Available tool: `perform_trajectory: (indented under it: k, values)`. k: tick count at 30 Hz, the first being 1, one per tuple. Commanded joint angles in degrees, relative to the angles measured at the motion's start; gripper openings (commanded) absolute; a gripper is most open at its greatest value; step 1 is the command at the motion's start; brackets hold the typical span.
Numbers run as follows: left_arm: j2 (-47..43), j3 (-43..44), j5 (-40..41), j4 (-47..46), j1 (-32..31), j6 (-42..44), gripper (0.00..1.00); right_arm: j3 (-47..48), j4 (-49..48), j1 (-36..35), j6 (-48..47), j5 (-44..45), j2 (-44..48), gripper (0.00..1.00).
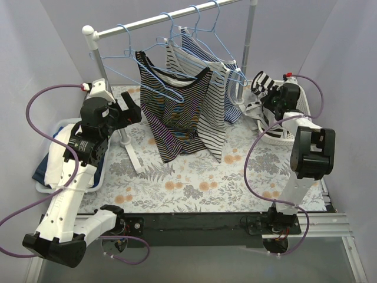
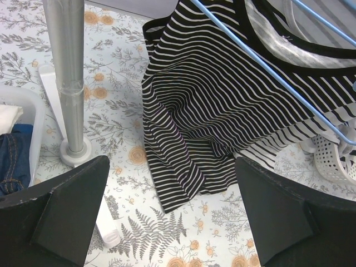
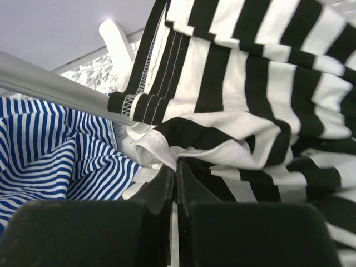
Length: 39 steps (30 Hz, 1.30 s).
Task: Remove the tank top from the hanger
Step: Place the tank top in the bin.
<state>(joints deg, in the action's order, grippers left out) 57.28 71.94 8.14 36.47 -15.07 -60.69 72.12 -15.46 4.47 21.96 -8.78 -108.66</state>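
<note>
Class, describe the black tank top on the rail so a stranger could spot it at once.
Find the silver clothes rail across the back of the floral table. The tank top hangs leftmost of the garments, on a blue wire hanger. It alone is black with fine pale stripes; its neighbours are a white top with dark stripes and a blue-striped top.

The left arm and right arm have white links, black joint housings and looping purple cables. The left claw is matte black and wedge-fingered.
</note>
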Motion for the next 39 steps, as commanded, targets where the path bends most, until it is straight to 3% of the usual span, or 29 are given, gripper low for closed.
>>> perform_trajectory:
  k: [1,12,18,19,21,22,23,26,27,29,39]
  values:
    - [-1.64,1.36,0.65,0.80,0.22,0.57,0.98,-3.99,-7.29,0.10,2.12,8.42,9.60,0.01]
    - [-1.73,0.65,-0.05,0.53,0.22,0.13,0.98,-11.91,-7.92,1.15,3.80,33.02,17.25,0.01]
    - [-1.90,0.57,0.12,0.53,0.22,0.22,0.98,-6.91,5.42,1.77,1.96,34.98,12.26,0.02]
    - [-1.91,0.48,0.12,0.62,0.13,0.22,0.98,-5.95,6.49,2.12,1.25,32.79,11.64,0.08]
    - [-2.08,0.39,-0.06,0.53,0.13,0.13,0.98,-5.41,8.86,2.12,0.55,27.95,10.84,0.11]
    - [-2.43,0.30,-0.06,0.36,0.13,0.22,0.98,-7.06,8.70,2.12,0.46,26.72,11.27,0.21]
    - [-2.69,0.04,-0.06,0.10,0.22,0.22,0.98,-8.47,8.00,2.12,0.54,23.66,11.98,0.48]
    - [-3.84,-0.75,0.56,-1.13,0.13,0.13,0.98,-14.96,0.89,2.12,-0.24,16.81,16.45,0.79]
    - [-3.66,-0.75,0.73,-1.05,0.22,0.22,0.98,-16.55,-0.34,2.12,-0.33,14.95,18.90,0.84]
    - [-3.31,-0.92,1.79,-0.70,0.13,0.04,0.98,-19.63,-3.08,1.86,-1.56,11.43,22.68,0.88]
    - [1.34,-4.18,9.35,-0.96,0.22,-2.95,0.98,-27.72,-3.88,-0.07,-3.94,3.16,37.37,0.90]
